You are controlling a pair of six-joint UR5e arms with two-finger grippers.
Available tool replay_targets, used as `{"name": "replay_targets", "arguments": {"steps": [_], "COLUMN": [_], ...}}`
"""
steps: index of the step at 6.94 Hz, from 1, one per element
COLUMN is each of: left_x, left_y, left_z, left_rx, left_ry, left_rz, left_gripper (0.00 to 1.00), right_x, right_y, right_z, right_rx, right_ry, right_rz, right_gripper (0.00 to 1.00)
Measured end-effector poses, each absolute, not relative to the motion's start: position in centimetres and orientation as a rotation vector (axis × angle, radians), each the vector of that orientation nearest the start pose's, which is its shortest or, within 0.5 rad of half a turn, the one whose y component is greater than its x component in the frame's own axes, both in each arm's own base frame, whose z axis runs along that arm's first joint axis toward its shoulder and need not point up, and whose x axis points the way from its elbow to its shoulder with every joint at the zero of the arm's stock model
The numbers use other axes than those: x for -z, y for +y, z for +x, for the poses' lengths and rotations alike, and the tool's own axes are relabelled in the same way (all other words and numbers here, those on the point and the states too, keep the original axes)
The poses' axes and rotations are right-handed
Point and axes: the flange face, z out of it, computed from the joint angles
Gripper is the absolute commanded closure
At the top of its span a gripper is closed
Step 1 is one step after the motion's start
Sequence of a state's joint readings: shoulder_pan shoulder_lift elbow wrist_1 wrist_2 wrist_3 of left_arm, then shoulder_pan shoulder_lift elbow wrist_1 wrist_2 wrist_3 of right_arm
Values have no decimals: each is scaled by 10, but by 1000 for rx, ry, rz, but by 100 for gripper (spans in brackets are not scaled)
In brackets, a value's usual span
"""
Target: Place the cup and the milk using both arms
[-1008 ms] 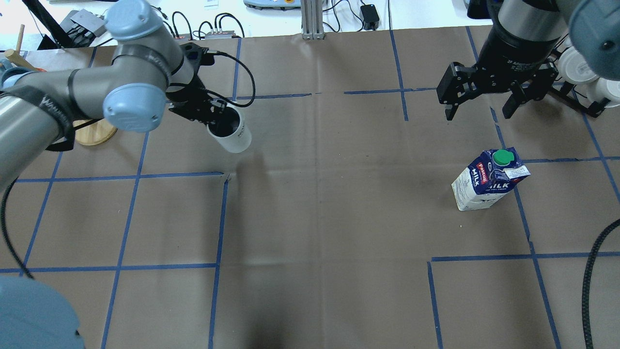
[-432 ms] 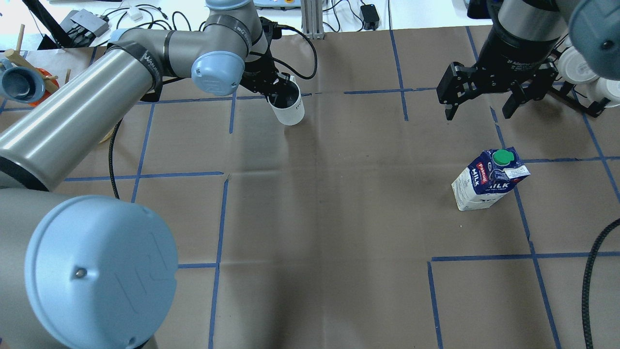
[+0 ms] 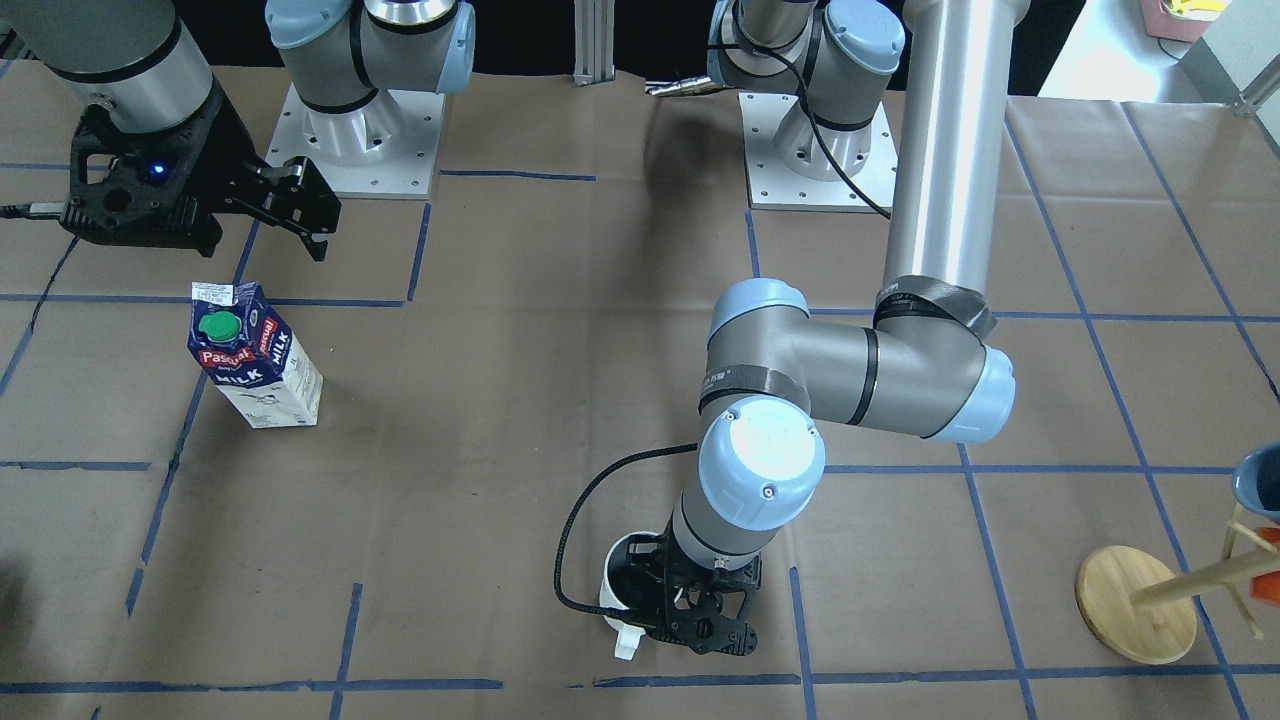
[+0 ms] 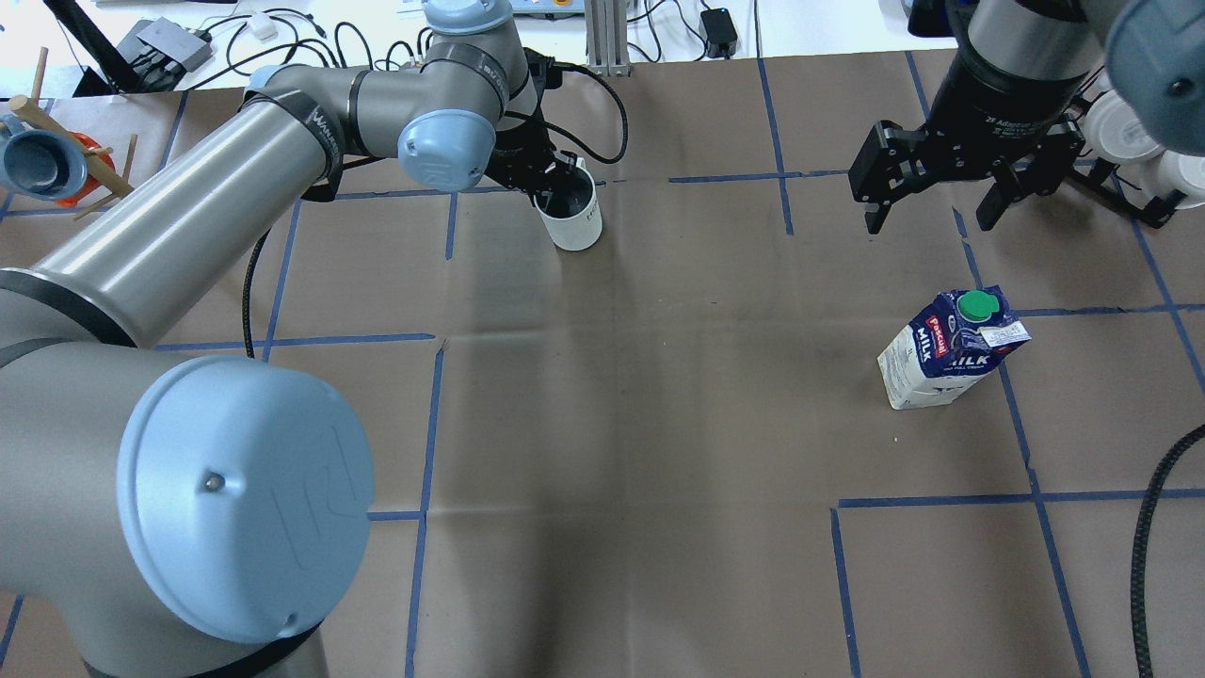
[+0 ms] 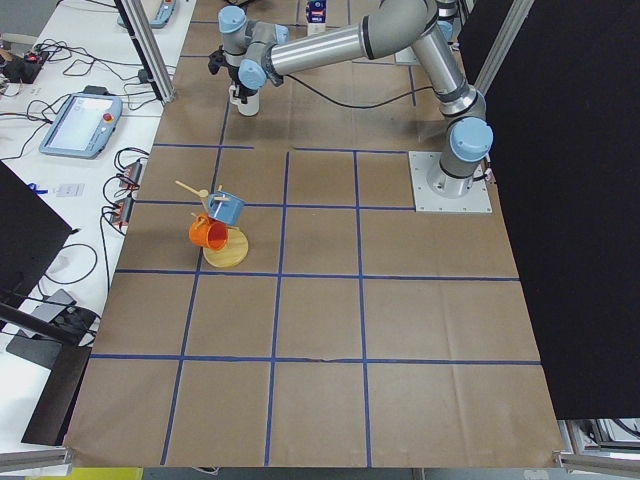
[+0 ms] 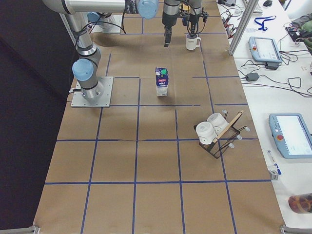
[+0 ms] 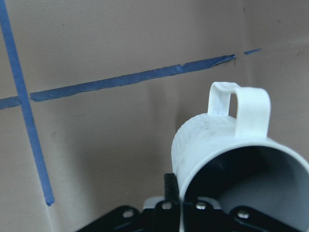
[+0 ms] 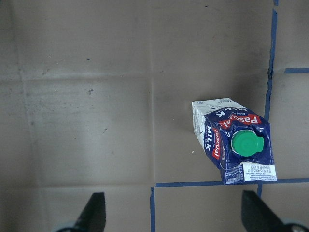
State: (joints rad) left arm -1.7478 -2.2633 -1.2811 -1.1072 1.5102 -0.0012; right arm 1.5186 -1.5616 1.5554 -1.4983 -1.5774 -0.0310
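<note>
The white cup (image 4: 576, 215) is near the table's far edge, left of centre. My left gripper (image 4: 554, 185) is shut on its rim, one finger inside. The left wrist view shows the cup (image 7: 227, 145) close up with its squared handle pointing away; I cannot tell whether it touches the paper. The front view shows the cup (image 3: 622, 590) under the left gripper (image 3: 655, 595). The milk (image 4: 951, 353) stands upright on the right, but on the left in the front view (image 3: 255, 365). My right gripper (image 4: 927, 221) is open and empty, hovering above and beyond the milk (image 8: 231, 142).
A wooden mug tree (image 4: 38, 155) with a blue and an orange cup stands at the far left. A black rack with white cups (image 4: 1130, 141) is at the far right. An aluminium post (image 4: 607, 38) and cables lie beyond the far edge.
My left arm has carried the cup to the right and farther away, from the left part of the table to the far middle. The right arm and the milk have not moved.
</note>
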Motion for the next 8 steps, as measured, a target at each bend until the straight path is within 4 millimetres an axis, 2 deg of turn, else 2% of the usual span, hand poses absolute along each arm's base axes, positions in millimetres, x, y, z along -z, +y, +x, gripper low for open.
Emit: {"name": "replay_targets", "arguments": {"steps": [3, 4, 5, 6, 8], "left_x": [-241, -242, -242, -242, -244], "left_y": [-700, -699, -698, -696, -692], "left_z": [-271, -271, -271, -273, -278], "left_rx": [84, 81, 77, 71, 66], "left_ry": [3199, 3203, 3204, 3201, 3189], "left_rz": [242, 208, 180, 170, 173], "left_gripper": [100, 92, 17, 1, 0], "right_x": [-484, -484, -484, -484, -484], "right_y": [-495, -495, -495, -495, -495], "right_z": [107, 107, 107, 107, 107], "right_rx": [-104, -104, -104, -104, -104], "right_ry": [3145, 3144, 3144, 3144, 3143], "right_rz": [31, 31, 31, 31, 30], "right_gripper": [0, 0, 0, 0, 0]}}
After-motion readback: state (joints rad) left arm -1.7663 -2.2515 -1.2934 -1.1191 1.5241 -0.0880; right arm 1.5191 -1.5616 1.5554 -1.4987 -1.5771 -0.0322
